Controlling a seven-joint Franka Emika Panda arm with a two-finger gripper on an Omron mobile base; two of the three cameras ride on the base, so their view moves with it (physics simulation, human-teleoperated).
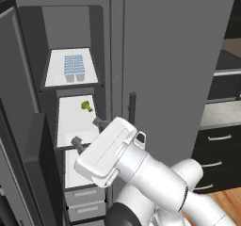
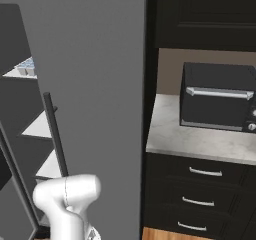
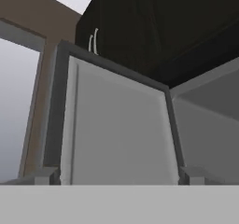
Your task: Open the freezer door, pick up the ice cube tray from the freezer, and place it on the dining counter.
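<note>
The freezer [image 1: 75, 112] is standing open on the left side of a grey side-by-side fridge, its white shelves stacked above grey drawers [image 1: 85, 204]. The freezer door [image 1: 21, 126] is swinging wide at nine o'clock in the left base view, its inner face dark and turned toward the compartment. Black cabinetry is surrounding the fridge, and at three o'clock in the right base view a pale marbled worktop [image 2: 200, 139] is carrying a black oven [image 2: 217, 96] above black drawers [image 2: 200, 194].

The ice cube tray [image 1: 74, 65] is lying on the upper white shelf [image 1: 71, 69], at about eleven o'clock in the left base view, and a corner of it is peeking past the door edge at nine o'clock in the right base view. One shelf lower, a small green broccoli piece [image 1: 86, 106] is sitting well apart from the tray.

The plain grey door [image 1: 169, 69] is staying shut beside the freezer, its dark bar handle [image 1: 132, 108] rising just right of the gripper [image 1: 87, 133].

The gripper is hovering at the freezer's front edge, level with the lower shelves, its fingers [image 1: 99, 123] spreading wide and gripping nothing. Open room is lying between it and the tray's shelf above.
</note>
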